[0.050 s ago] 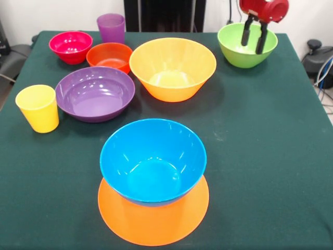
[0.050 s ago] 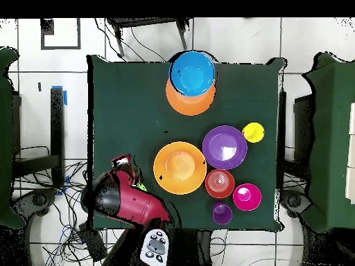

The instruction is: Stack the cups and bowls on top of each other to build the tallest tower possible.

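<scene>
The tower is a blue bowl (image 1: 152, 161) resting on a large orange plate (image 1: 153, 221) at the table's near edge; in the overhead view the blue bowl (image 2: 192, 73) tops the orange plate (image 2: 188, 102). My gripper (image 1: 253, 40) hangs open over the green bowl (image 1: 234, 49) at the far right, with its dark fingers (image 1: 245, 34) dipping towards the inside and nothing held. A large orange bowl (image 1: 173, 67) stands mid-table. Left of it are the wide purple bowl (image 1: 95, 92), orange-red bowl (image 1: 109, 56), pink-red bowl (image 1: 71, 47), purple cup (image 1: 111, 27) and yellow cup (image 1: 38, 108).
In the overhead view my red arm (image 2: 128, 199) covers almost all of the green bowl (image 2: 141, 185). The dark green tablecloth (image 1: 260, 135) shows bare on the right half. Cables lie on the floor beside the table (image 2: 69, 228).
</scene>
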You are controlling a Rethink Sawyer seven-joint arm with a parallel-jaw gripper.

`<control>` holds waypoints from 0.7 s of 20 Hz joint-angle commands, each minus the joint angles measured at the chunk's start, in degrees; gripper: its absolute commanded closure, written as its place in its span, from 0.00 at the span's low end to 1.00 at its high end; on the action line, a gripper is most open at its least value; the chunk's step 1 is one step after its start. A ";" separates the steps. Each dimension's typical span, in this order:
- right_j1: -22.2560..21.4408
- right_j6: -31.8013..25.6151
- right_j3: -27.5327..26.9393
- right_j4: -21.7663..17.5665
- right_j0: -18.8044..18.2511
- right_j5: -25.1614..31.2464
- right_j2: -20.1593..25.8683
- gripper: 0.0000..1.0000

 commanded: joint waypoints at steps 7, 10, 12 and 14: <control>9.06 16.78 4.92 -1.30 0.06 -11.81 6.63 0.00; 9.98 18.20 4.88 1.50 2.36 -12.13 6.54 0.00; 10.10 18.71 4.88 3.33 3.83 -11.75 6.23 0.00; 9.95 18.76 4.87 4.29 4.70 -11.15 5.80 0.00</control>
